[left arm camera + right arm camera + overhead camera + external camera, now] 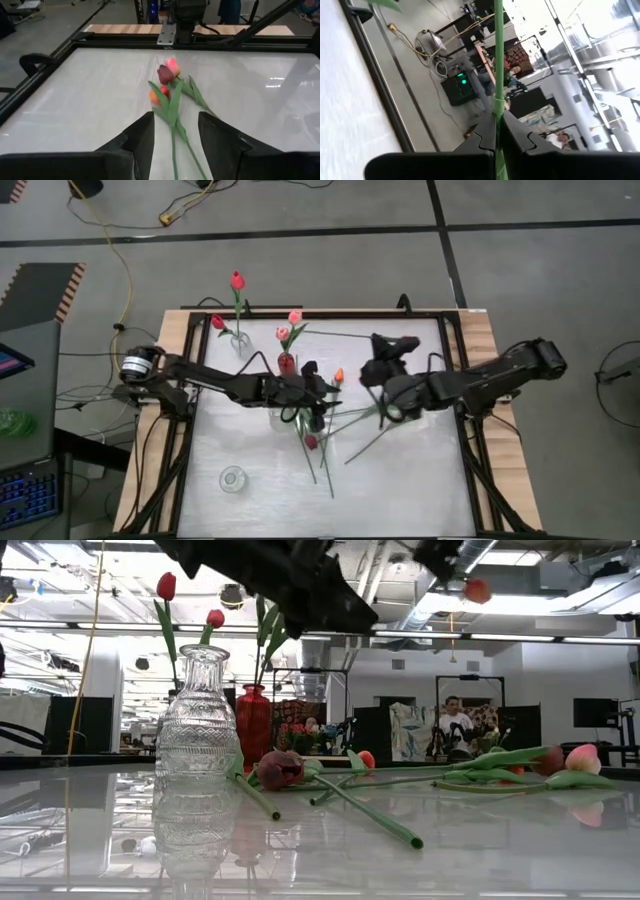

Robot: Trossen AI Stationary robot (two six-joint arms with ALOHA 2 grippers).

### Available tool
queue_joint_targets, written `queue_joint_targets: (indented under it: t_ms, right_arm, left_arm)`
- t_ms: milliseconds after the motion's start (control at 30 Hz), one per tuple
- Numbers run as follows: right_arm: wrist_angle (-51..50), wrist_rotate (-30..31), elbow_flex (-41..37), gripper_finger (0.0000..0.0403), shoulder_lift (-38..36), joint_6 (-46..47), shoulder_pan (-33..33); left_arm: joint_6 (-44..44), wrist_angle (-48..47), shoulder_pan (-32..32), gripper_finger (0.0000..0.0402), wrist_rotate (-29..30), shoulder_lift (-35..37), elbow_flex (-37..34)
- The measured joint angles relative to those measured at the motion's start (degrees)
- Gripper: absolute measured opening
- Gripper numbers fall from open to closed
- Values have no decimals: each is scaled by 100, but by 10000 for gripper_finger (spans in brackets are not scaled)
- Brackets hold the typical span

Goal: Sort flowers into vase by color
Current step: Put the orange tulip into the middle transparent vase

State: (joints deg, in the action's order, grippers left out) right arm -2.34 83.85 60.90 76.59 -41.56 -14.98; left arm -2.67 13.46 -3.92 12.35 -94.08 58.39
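Several tulips lie in a loose pile (322,435) mid-table, with a maroon bud (280,768) and pink buds (583,757) among them. A far clear vase (240,340) holds red tulips. A red vase (287,363) holds pink ones. My left gripper (175,117) hovers open above the pile (170,80), raised off the table in the low view (300,590). My right gripper (498,122) is shut on a green stem. An orange bud (478,590), which looks like that stem's own, hangs high beside it and also shows from above (338,376). My right gripper pinches one tulip's green stem (496,107) between its two fingers. The stem runs on out past the fingertips, and more of it shows back in the gap. The flower is lifted clear of the table, and the gripper points about level, rolled onto its side.
An empty clear vase (232,478) stands near the table's front left and looms large in the low view (197,720). Long stems (375,435) fan out toward the right of the pile. A black frame (470,470) borders the white tabletop. A person (455,720) sits far back in the room.
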Motion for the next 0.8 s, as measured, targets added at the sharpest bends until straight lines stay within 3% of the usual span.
queue_joint_targets:
  t_ms: [100, 167, 267, 367, 633, 800]
  right_arm:
    - [-1667, -180, 0, 36, -425, 1335, -89]
    - [-2721, -604, 0, 36, -655, 2047, -150]
    - [-3740, -1171, -2, 36, -855, 2318, -201]
    - [-4074, -1418, -2, 36, -913, 1742, -235]
    - [-4142, -1828, -4, 36, -783, -1359, -274]
    - [-4130, -1849, -2, 36, -646, -2462, -254]
  left_arm:
    - [4, -187, 0, 142, 1, 172, 2]
    - [2, -206, 0, 142, -1, 234, 2]
    - [-3, -176, 0, 142, 0, 249, 1]
    - [-76, -181, 0, 142, -1, 238, 2]
    - [-230, -221, 0, 142, -36, 223, 2]
    - [-446, -128, 0, 142, -159, 222, 1]
